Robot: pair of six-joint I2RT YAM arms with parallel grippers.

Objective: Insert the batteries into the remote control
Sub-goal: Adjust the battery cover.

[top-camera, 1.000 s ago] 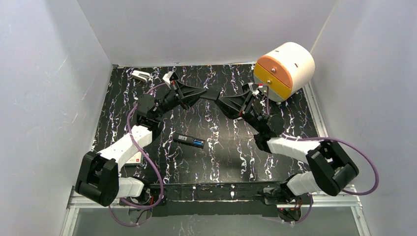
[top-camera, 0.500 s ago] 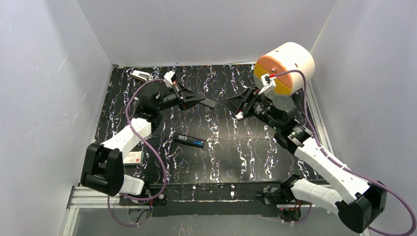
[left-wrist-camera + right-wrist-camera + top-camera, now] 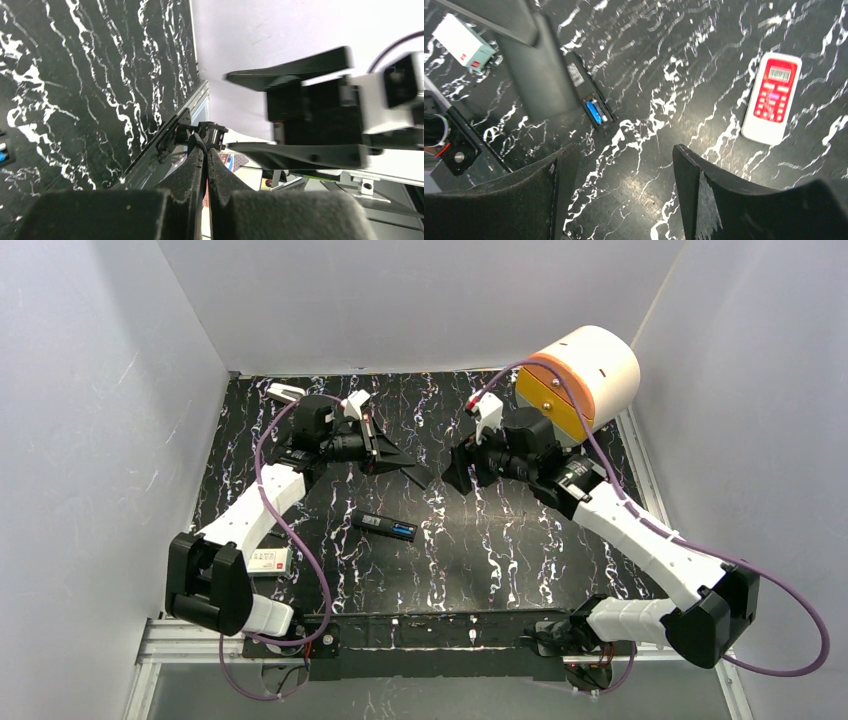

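Observation:
A black remote (image 3: 385, 526) lies back-up in the middle of the mat, its battery bay open. A blue battery (image 3: 403, 531) sits in the bay, and also shows in the right wrist view (image 3: 594, 111). No other batteries show. My left gripper (image 3: 418, 476) hovers above and behind the remote. It is shut on a thin black cover plate (image 3: 541, 75), seen edge-on between its fingers (image 3: 190, 175). My right gripper (image 3: 452, 472) faces it a little to the right, open and empty (image 3: 623, 150).
A white box with small red marks (image 3: 771, 97) lies at the mat's near left, partly under my left arm (image 3: 268, 560). An orange-fronted white drum box (image 3: 580, 375) stands at the back right. A small white object (image 3: 285, 393) lies at the back left.
The two grippers, which met at the black cover, have parted. The cover stays in my left gripper, now lower. My right arm has swung round and its gripper is open.

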